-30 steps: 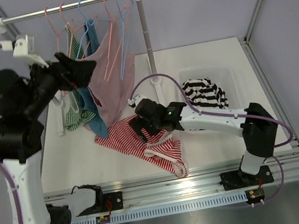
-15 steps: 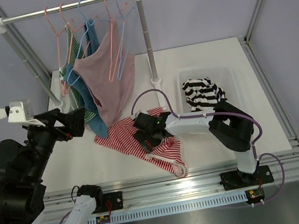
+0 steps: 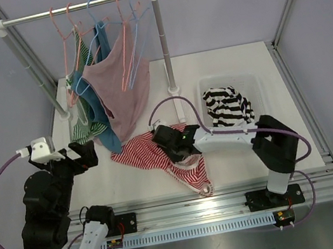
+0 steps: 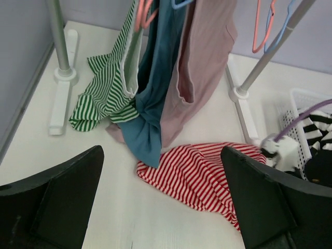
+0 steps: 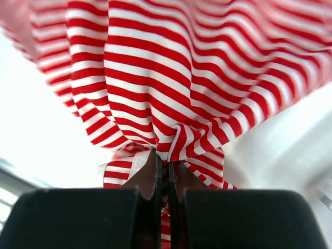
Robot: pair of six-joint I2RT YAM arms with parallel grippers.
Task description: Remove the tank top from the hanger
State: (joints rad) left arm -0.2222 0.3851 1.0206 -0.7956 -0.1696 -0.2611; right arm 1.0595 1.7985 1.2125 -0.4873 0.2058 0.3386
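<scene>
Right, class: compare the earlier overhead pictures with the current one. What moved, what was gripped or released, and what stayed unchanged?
The left tool, open throughout, dropped from beside the clothes rail back towards the near-left corner of the table. The right tool closed on the red-striped tank top, bunching its fabric. The hanging tops and the black-and-white striped top in the basket stayed put.
</scene>
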